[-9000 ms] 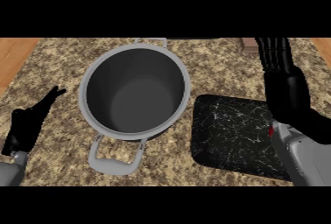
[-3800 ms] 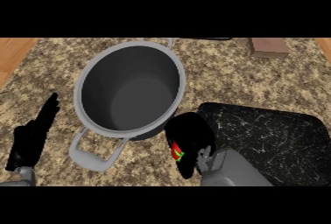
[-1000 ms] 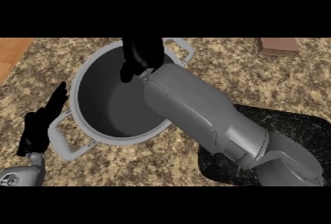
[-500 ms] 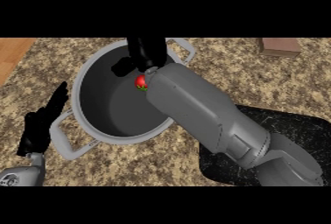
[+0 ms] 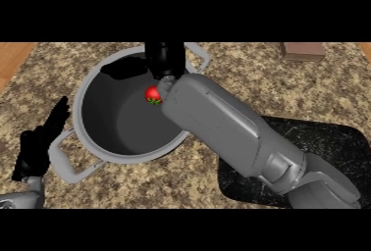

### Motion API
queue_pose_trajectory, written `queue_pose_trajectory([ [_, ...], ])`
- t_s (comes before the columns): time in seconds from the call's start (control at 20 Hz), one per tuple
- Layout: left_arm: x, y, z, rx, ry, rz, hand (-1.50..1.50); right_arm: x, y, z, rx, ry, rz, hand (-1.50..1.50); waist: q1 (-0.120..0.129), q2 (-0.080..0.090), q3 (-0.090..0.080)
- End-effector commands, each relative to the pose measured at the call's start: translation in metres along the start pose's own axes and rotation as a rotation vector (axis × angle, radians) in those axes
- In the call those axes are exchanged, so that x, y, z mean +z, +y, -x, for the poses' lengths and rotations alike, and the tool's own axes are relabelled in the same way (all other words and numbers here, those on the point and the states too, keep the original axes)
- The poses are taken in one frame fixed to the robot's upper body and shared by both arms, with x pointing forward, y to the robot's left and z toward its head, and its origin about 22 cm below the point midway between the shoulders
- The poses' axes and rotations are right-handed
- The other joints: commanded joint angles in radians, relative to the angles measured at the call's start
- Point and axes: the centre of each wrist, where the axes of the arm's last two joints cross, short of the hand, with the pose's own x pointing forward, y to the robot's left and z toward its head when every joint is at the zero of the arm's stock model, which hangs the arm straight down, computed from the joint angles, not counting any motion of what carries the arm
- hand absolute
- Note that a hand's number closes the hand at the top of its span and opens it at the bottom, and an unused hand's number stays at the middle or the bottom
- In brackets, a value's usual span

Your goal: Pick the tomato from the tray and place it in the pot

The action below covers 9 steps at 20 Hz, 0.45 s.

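The right hand (image 5: pixel 165 58) hangs over the far side of the pot (image 5: pixel 116 127), apparently opened out and holding nothing. The tomato (image 5: pixel 153 94) shows just below it, beside the wrist, against the pot's dark inside; whether it rests on the bottom is unclear. The grey forearm crosses the pot's right rim, so a low pull-back could snag it and shove the pot across the counter (image 5: pixel 239 61). The left hand (image 5: pixel 38 147) rests open at the counter's left edge.

Even lt, dark shadow w/in pot (image 5: pixel 116 133)
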Motion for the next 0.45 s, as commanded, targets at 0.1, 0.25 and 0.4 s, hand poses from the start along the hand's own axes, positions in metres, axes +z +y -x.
queue_pose_trajectory([
  [0.1, 0.014, 0.019, 0.012, -0.005, 0.037, -0.061, 0.0, 0.013, -0.005, -0.003, -0.163, 0.023, -0.095, -1.5, -0.056, -0.016, 0.001],
  [0.25, 0.01, 0.011, 0.019, -0.017, 0.045, -0.06, 0.0, 0.019, -0.013, 0.03, -0.192, 0.006, -0.074, -1.5, -0.066, -0.014, 0.001],
  [0.4, 0.033, 0.009, 0.021, 0.008, 0.054, -0.08, 0.0, 0.037, -0.046, 0.048, -0.2, 0.023, -0.09, -1.5, -0.084, -0.023, 0.001],
])
